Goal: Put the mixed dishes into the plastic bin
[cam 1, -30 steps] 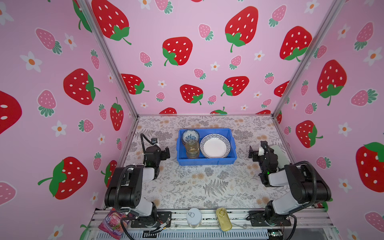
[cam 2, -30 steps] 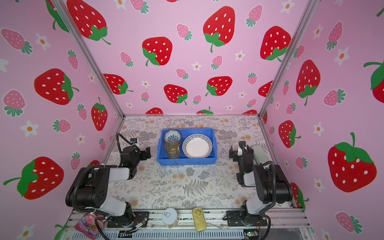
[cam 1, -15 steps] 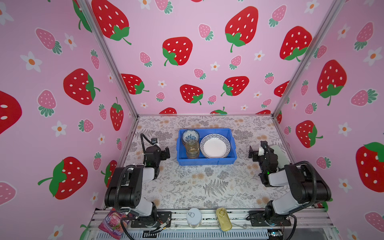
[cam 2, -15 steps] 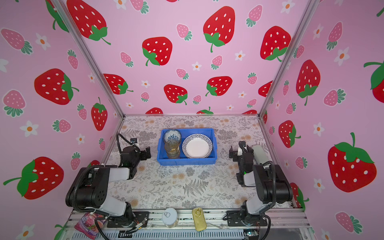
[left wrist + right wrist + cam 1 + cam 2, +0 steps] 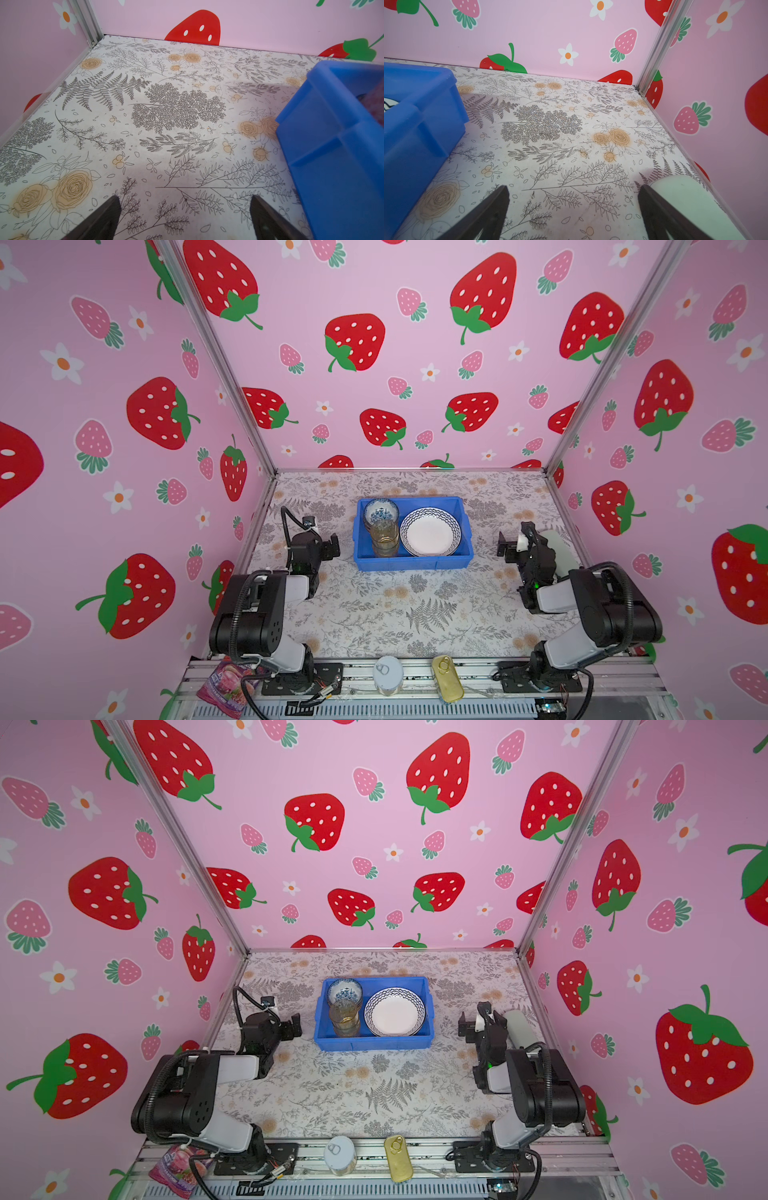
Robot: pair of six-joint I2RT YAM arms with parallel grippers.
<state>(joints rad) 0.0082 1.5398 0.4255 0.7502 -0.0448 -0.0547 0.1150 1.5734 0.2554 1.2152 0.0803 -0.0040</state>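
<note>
Blue bin [image 5: 413, 562] lies between left end effector [image 5: 331, 546] and right end effector [image 5: 505, 546].

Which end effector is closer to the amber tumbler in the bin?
Left. The left end effector is just outside the blue bin wall nearest the amber tumbler; right end effector is beyond the opposite wall, with the plate between.
</note>
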